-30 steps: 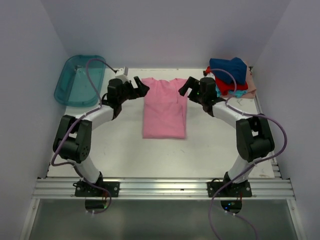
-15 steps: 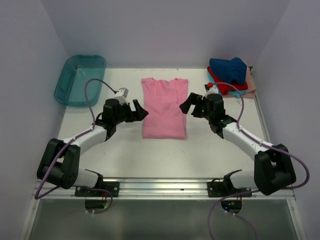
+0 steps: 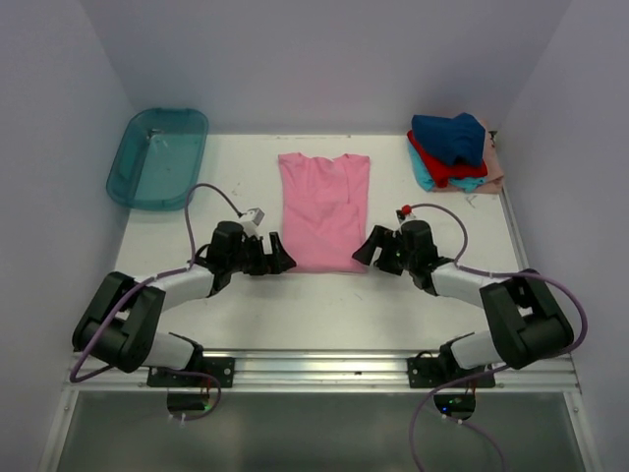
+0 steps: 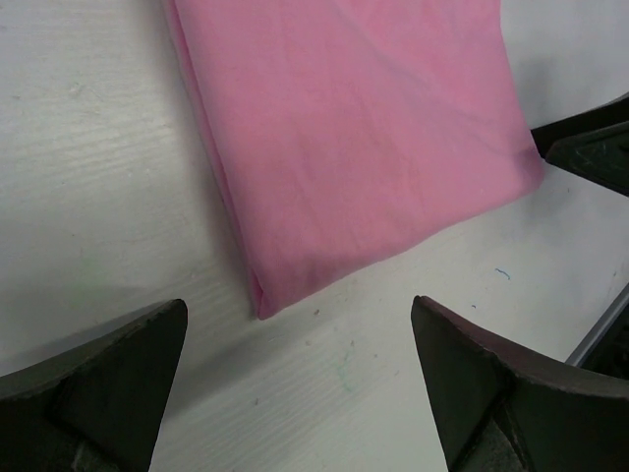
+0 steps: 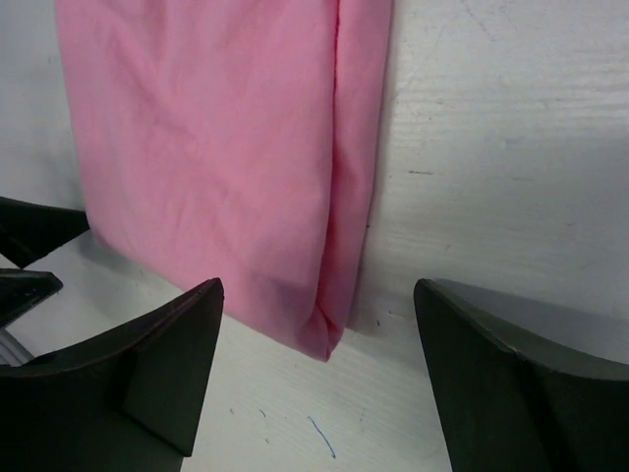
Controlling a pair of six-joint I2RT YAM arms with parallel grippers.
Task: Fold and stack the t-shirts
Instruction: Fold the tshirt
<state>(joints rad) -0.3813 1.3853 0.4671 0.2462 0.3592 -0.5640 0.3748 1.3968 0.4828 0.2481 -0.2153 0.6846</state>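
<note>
A pink t-shirt (image 3: 323, 206), folded into a long strip, lies flat on the white table (image 3: 324, 305). My left gripper (image 3: 279, 258) is open and empty at its near left corner (image 4: 263, 300), low over the table. My right gripper (image 3: 366, 252) is open and empty at the near right corner (image 5: 324, 339). Neither gripper touches the cloth. A stack of folded t-shirts, navy blue (image 3: 450, 136) on red (image 3: 447, 165) on teal and pale peach, sits at the back right.
A translucent teal plastic tub (image 3: 157, 155) stands at the back left of the table. White walls close in the back and sides. A metal rail (image 3: 324, 372) runs along the near edge by the arm bases.
Both grippers have moved from beside the shirt's shoulders toward me, down along its sides to its near corners. The pink shirt has not moved.
</note>
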